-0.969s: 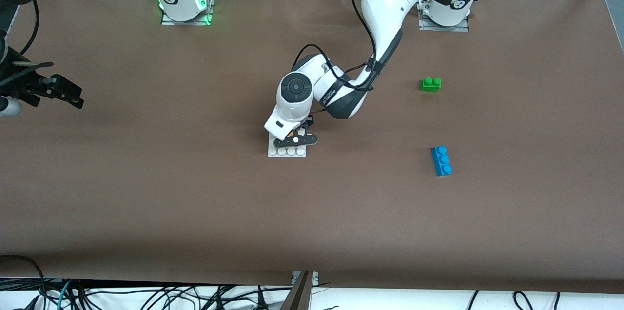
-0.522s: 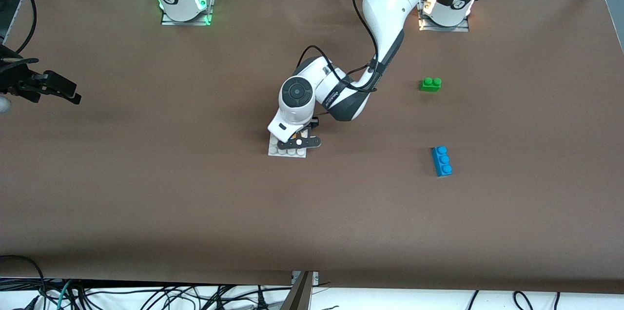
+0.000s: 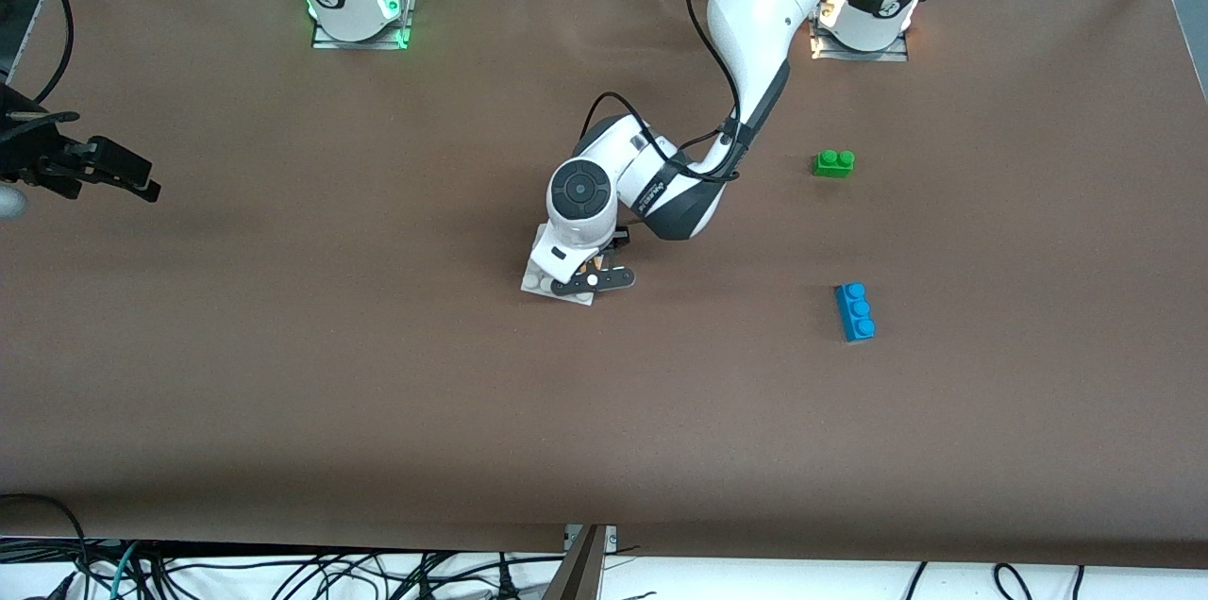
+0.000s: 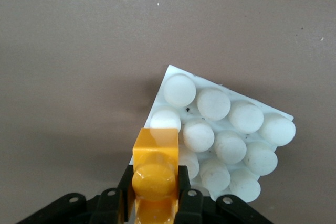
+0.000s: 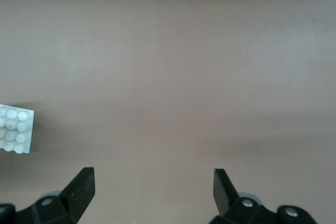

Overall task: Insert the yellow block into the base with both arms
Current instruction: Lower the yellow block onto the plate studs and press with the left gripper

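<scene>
Counter (image 3: pixel 283 374): matt brown covering, fine-grained, looks like paper or felt. Yellow block (image 4: pixel 155 177): glossy smooth plastic. Base (image 4: pixel 231 135): white plastic, satin, slightly translucent studs. Arm shells: glossy white plastic. Left hand (image 4: pixel 155 203) and right hand (image 5: pixel 152 190): matt black plastic.

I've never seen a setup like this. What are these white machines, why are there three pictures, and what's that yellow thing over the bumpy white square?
They are two robot arms bolted to a brown table. The wide picture looks down from a high camera; the other two come from cameras on each arm's wrist. The left gripper is shut on the yellow block, a toy brick, over the base, a white studded plate. The right gripper waits open above bare table toward the right arm's end. A green brick and a blue brick lie toward the left arm's end, the blue one nearer the front camera.
</scene>
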Motion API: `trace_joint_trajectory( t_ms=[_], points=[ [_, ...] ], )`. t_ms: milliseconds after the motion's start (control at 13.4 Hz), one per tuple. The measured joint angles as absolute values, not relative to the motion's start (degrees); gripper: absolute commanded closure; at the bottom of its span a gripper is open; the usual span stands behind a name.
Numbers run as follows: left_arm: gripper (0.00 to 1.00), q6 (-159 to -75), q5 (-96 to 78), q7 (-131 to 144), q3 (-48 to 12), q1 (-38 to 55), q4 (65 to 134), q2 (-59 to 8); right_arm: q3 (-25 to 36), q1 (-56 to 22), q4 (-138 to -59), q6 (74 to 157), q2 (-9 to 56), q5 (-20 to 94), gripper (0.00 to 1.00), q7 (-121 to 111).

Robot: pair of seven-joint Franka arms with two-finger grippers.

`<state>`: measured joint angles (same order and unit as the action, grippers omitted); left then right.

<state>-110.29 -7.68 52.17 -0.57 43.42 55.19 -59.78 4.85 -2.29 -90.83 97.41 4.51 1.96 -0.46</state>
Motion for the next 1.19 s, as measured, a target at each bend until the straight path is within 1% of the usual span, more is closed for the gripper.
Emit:
trace_joint_trajectory(
  t_ms=[671, 969, 1193],
  points=[
    [1.00, -110.65, -7.68, 55.69, -0.46, 45.25, 52.51, -59.78, 4.86, -2.28, -90.83, 97.42, 4.51, 1.95, 0.00, -0.46],
    [1.00, -115.47, -7.68, 49.80, -0.68, 45.74, 51.57, -59.83, 4.85, -2.28, -90.82, 97.42, 4.51, 1.95, 0.00, -0.46],
    [1.00, -116.23, -7.68, 42.34, -0.65, 45.64, 51.56, -60.41, 4.85, -2.28, -90.82, 97.42, 4.51, 1.95, 0.00, -0.46]
  ],
)
